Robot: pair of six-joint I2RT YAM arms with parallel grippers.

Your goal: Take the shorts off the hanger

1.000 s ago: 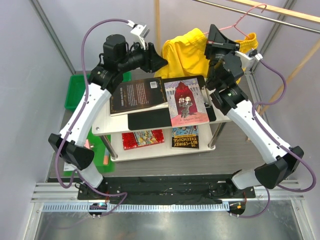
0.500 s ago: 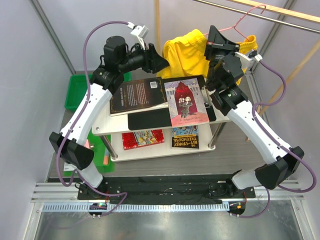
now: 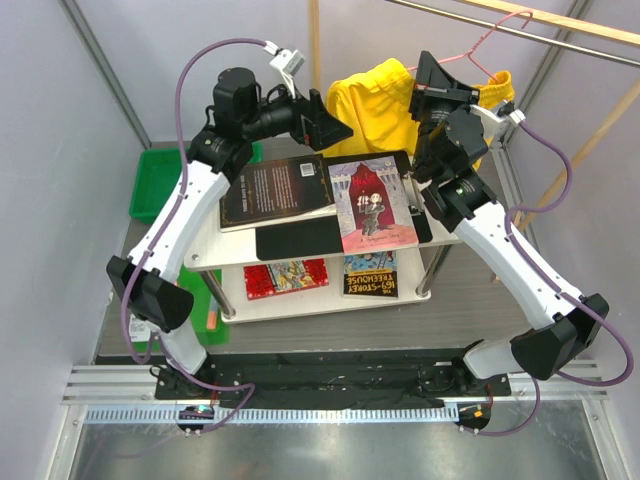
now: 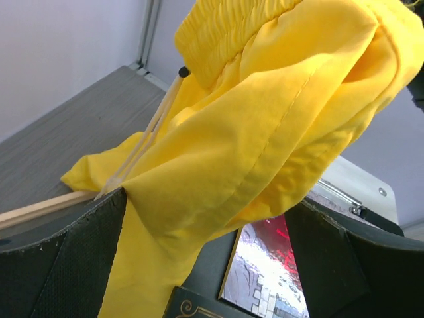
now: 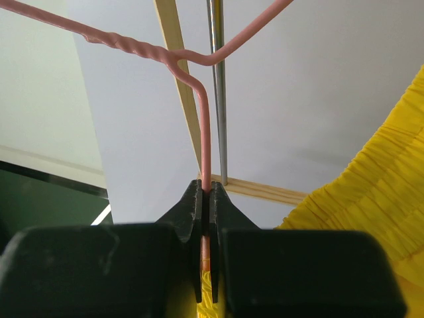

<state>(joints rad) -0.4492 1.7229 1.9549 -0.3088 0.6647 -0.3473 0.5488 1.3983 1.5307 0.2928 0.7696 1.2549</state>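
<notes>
The yellow shorts (image 3: pixel 375 100) hang at the far edge of the bench, near its middle, draped on the pink wire hanger (image 3: pixel 487 38), whose hooked top rises toward the far right corner; the right gripper (image 3: pixel 440 75) is clamped on the hanger, and the right wrist view shows its 2 fingers pressed together on the wire (image 5: pixel 205 132) just below the twisted neck, with the gathered waistband of the shorts (image 5: pixel 377 199) at the right; the left gripper (image 3: pixel 335 125) reaches in from the left with its jaws apart, and in the left wrist view the 2 fingers (image 4: pixel 59 265) stand on either side of a hanging fold of the shorts (image 4: pixel 265 132); a pale drawstring (image 4: pixel 156 132) trails down the fabric; below the shorts a white shelf (image 3: pixel 235 255) carries a dark book (image 3: pixel 275 190) and a red illustrated book (image 3: pixel 372 205); a green bin (image 3: pixel 150 180) sits by the left edge.
</notes>
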